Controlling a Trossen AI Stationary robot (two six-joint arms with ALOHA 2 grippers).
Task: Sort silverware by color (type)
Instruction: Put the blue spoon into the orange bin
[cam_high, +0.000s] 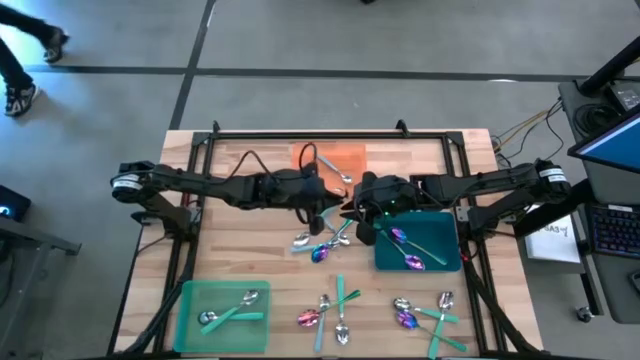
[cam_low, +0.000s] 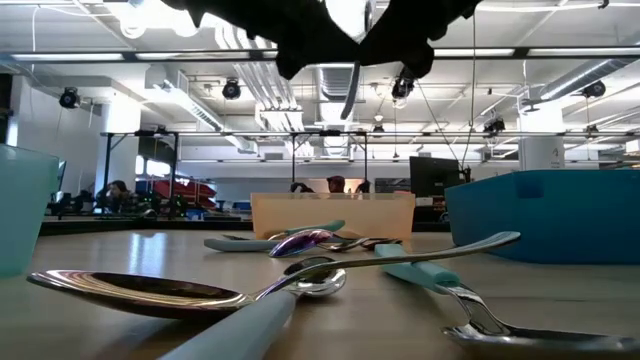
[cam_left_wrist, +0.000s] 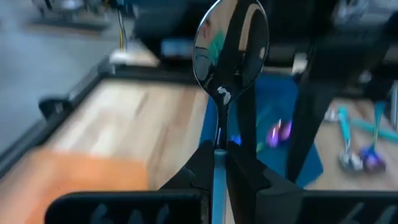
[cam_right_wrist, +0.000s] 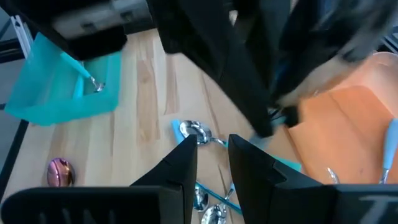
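Observation:
My left gripper (cam_high: 325, 205) is at the table's middle, just near of the orange tray (cam_high: 330, 158), shut on a plain silver spoon (cam_left_wrist: 230, 43). That spoon shows in the low view (cam_low: 350, 92) high above the table. My right gripper (cam_high: 362, 208) hovers close beside it at the blue-teal tray's (cam_high: 440, 262) far left corner, its fingers (cam_right_wrist: 186, 163) slightly apart and holding nothing. Loose silverware (cam_high: 322, 245) lies flat on the wood below both grippers. Two purple spoons (cam_high: 405, 250) lie in the blue-teal tray. My left gripper pinches the silver spoon's handle (cam_left_wrist: 219, 146) between its two fingers, which lie along the handle. The bowl (cam_left_wrist: 231, 46) sticks out past the fingertips. The spoon is lifted clear of the table.
A green tray (cam_high: 190, 320) at the near left holds a teal-handled utensil (cam_high: 235, 312) and a silver spoon. The orange tray holds a silver spoon (cam_high: 341, 172). More mixed silverware lies at the near centre (cam_high: 335, 310) and near right (cam_high: 425, 310). A black frame (cam_high: 300, 133) rims the table.

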